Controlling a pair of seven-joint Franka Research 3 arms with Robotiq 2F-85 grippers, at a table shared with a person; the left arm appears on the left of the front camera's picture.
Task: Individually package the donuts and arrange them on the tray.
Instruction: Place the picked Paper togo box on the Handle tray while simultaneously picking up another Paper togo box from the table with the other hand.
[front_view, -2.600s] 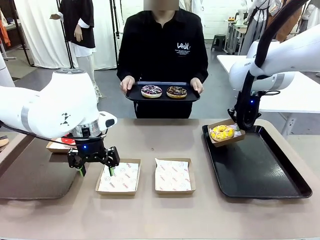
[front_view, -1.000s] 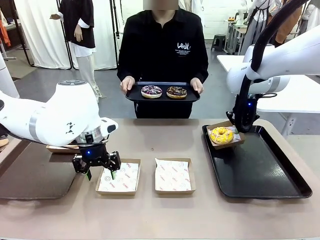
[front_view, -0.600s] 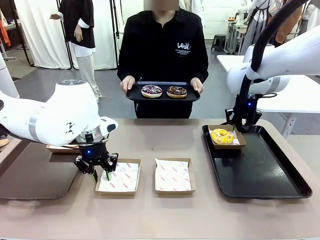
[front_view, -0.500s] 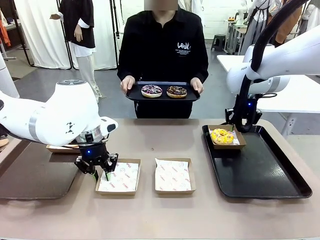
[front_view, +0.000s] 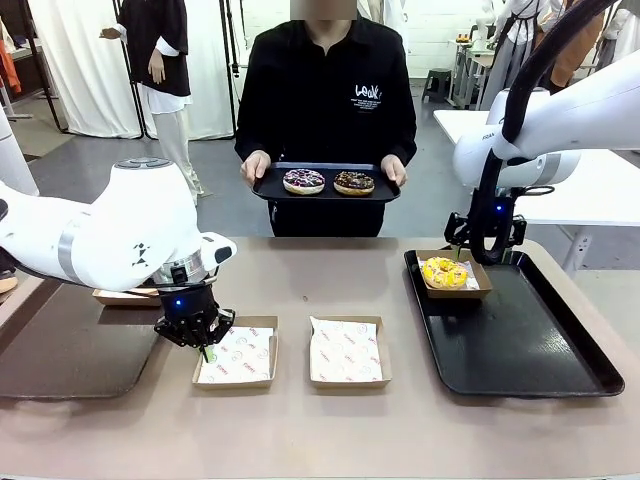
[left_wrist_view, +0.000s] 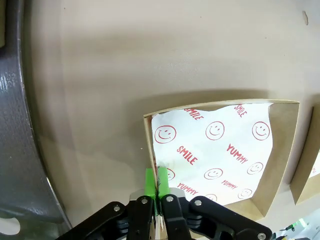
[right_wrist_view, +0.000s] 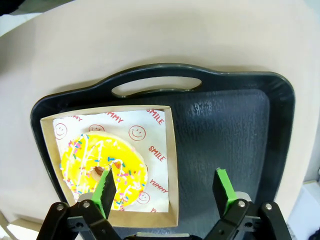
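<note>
1. Front view: the left gripper is down at the left wall of a lined cardboard box on the table, its jaws clenched on that wall; a second lined box lies just beside it on the right.
2. Across the table, the right gripper hangs over the far-left corner of the large black tray, spread wide and grasping nothing; the yellow donut sits in its own box on that corner.
3. At the far side, the person's hands hold a small black tray; the purple donut and the chocolate donut lie on it side by side.
4. Left wrist view: the green pads are pressed together over the lined cardboard box's thin side wall; the smiley-print paper lies flat inside.
5. Right wrist view: the fingers stand well apart with nothing between them; the yellow donut, streaked white and dotted with sprinkles, rests on printed paper in its own box at the handle end of the large black tray; one fingertip overlaps the donut, but I cannot tell whether it touches.
</note>
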